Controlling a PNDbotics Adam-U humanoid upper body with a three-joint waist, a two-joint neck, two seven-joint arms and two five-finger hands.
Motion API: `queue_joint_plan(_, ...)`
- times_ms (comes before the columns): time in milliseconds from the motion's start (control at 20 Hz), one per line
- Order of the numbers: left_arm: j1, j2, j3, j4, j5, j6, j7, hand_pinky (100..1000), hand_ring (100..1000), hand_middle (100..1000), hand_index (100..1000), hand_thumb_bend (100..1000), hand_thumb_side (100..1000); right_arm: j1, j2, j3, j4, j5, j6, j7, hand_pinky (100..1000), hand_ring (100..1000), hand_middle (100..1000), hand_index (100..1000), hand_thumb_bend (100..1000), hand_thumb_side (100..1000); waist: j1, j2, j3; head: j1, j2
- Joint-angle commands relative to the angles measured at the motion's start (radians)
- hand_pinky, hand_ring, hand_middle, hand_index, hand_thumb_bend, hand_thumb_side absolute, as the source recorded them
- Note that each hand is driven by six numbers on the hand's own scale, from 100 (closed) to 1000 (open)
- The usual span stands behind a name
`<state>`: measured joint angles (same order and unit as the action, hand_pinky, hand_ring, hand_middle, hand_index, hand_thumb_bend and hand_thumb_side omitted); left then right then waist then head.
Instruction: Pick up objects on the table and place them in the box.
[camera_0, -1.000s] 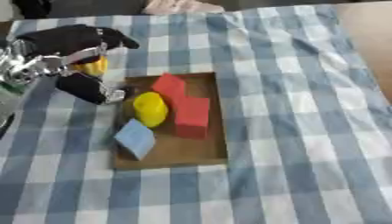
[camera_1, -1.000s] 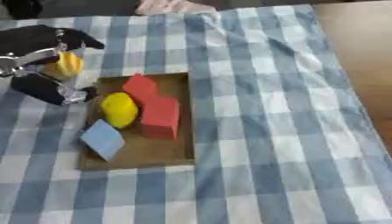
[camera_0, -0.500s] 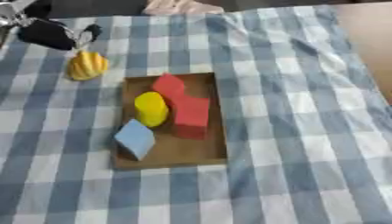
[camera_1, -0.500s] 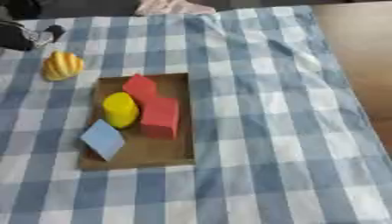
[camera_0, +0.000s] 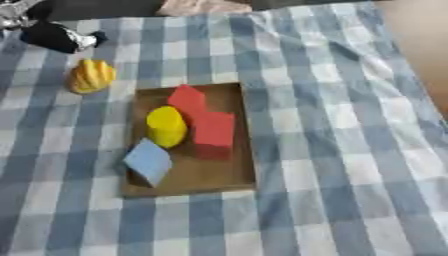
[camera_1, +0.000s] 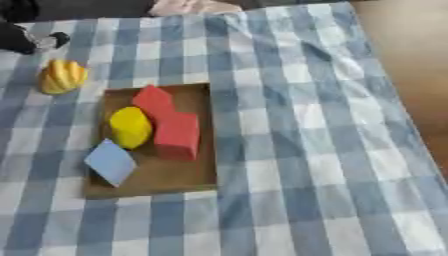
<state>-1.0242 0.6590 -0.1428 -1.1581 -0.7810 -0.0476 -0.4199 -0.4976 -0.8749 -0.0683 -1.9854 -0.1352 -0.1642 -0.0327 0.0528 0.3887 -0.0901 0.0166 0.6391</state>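
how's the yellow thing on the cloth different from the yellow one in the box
The ridged yellow object lies on the checked cloth, outside the box; the smooth yellow cylinder sits inside it, against a red block. The ridged one looks more orange-tinted. Both are small and yellow.

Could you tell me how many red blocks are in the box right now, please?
2: one red block at the far end of the box, the other red block just nearer, touching it, beside the yellow cylinder. None looks hidden.

Box (camera_0: 234, 170) interior crowded: yellow cylinder (camera_0: 165, 125), two red blocks (camera_0: 203, 120) and blue block (camera_0: 148, 161) fill left and middle; bare floor mostly at near right. Yellow ridged object (camera_0: 91, 76) lies left of box, apart. Checked surface (camera_0: 350, 140) right of box open. Left robot hand (camera_0: 51, 35) at far left corner.
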Motion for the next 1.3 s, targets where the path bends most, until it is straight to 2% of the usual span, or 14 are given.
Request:
queue_joint_plan(50,-0.042,0.004,0.03,0.065,-0.014,-0.009,-0.014,956,920,838,931,420,549,-0.013,-0.028,-0.019,-0.015,-0.001,-0.006,-0.005,909,1000,683,760,100,523,0.0,-0.017,-0.008,0.01,-0.016)
queue_joint_plan(200,-0.062,-0.004,0.042,0.126,-0.056,-0.006,-0.019,954,926,842,931,456,535,-0.015,-0.029,-0.019,-0.015,0.002,-0.007,-0.005,909,1000,683,760,100,523,0.006,-0.013,-0.02,0.021,-0.018)
queue_joint_plan(500,-0.078,-0.032,0.059,0.222,-0.117,-0.002,-0.035,940,920,838,935,447,571,-0.02,-0.026,-0.016,-0.015,0.004,-0.006,0.0,910,1000,682,760,100,523,0.015,-0.003,-0.032,0.032,-0.027)
queue_joint_plan(600,-0.08,-0.036,0.062,0.24,-0.137,0.005,-0.026,939,923,842,940,468,539,-0.021,-0.024,-0.016,-0.015,0.006,-0.004,0.002,911,1000,681,760,100,523,0.017,0.002,-0.035,0.037,-0.03)
queue_joint_plan(1000,-0.089,-0.045,0.089,0.295,-0.213,0.044,0.021,932,919,841,929,421,496,-0.02,-0.019,-0.015,-0.015,0.016,0.0,0.008,913,1000,679,760,100,521,0.023,0.022,-0.042,0.057,-0.041)
queue_joint_plan(1300,-0.089,-0.039,0.1,0.315,-0.232,0.071,-0.005,893,884,805,890,357,471,-0.015,-0.015,-0.017,-0.015,0.02,0.005,0.007,914,1000,678,759,100,520,0.025,0.029,-0.039,0.061,-0.041)
